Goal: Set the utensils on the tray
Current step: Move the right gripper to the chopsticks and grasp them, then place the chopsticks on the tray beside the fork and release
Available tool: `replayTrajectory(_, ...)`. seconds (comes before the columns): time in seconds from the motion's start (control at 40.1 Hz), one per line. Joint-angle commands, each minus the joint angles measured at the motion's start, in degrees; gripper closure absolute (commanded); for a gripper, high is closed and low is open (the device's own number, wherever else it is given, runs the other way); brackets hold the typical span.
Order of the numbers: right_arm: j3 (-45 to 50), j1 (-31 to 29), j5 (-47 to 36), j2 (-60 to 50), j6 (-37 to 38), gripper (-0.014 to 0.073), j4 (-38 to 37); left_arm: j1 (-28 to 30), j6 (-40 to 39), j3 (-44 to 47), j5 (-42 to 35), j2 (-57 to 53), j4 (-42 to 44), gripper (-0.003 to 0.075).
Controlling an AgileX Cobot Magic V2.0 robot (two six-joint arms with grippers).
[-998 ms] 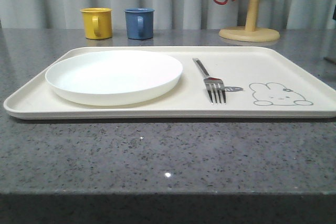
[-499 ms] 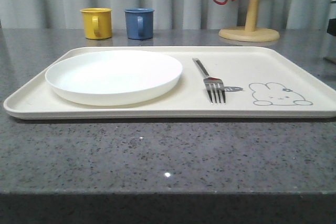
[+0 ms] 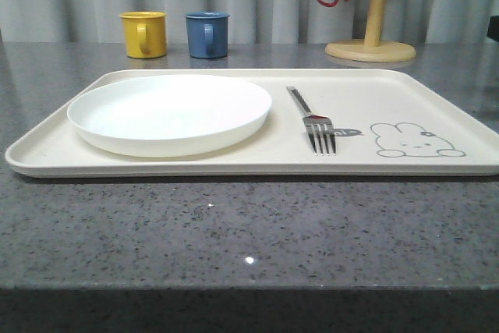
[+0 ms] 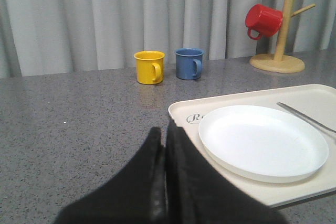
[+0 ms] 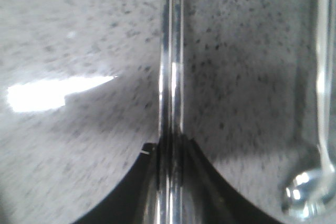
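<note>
- Chopsticks (image 5: 171,77) sit pinched between the fingers of my right claw (image 5: 170,148), the two silver rods running straight out over the speckled grey counter (image 5: 79,35).
- Beside them lies the spoon (image 5: 321,103) on the counter, apart from my grip.
- On the tray (image 3: 374,91) the fork (image 3: 312,118) rests between the white plate (image 3: 169,112) and the rabbit drawing (image 3: 415,139).
- My left claw (image 4: 165,156) is pressed closed on nothing, near the tray's corner.

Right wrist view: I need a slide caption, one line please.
Right gripper clamped on the silver chopsticks over the speckled grey counter, spoon lying alongside.
</note>
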Motion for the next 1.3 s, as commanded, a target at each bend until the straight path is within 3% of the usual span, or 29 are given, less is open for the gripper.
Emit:
replayTrajectory(0.0, -1.45, 1.28, 1.22, -5.68, 1.18, 0.0558, 0.01, 0.08, -0.54, -1.52, -4.55, 0.76, -0.29, 0.0738)
replayTrajectory(0.225, -2.53, 9.62, 4.19, -7.26, 4.78, 0.0558, 0.01, 0.08, -0.54, -1.52, -4.55, 0.76, -0.29, 0.0738)
replayTrajectory(0.599, -4.49, 22.9, -0.98, -3.38, 14.01, 0.0558, 3.38, 0.08, -0.54, -1.52, -4.55, 0.76, -0.29, 0.0738)
replayTrajectory(1.273, -7.56, 24.42, -4.88, 3.4, 15.93, 0.0557, 6.23, 0.08, -0.54, -1.52, -4.55, 0.76, -0.29, 0.0738)
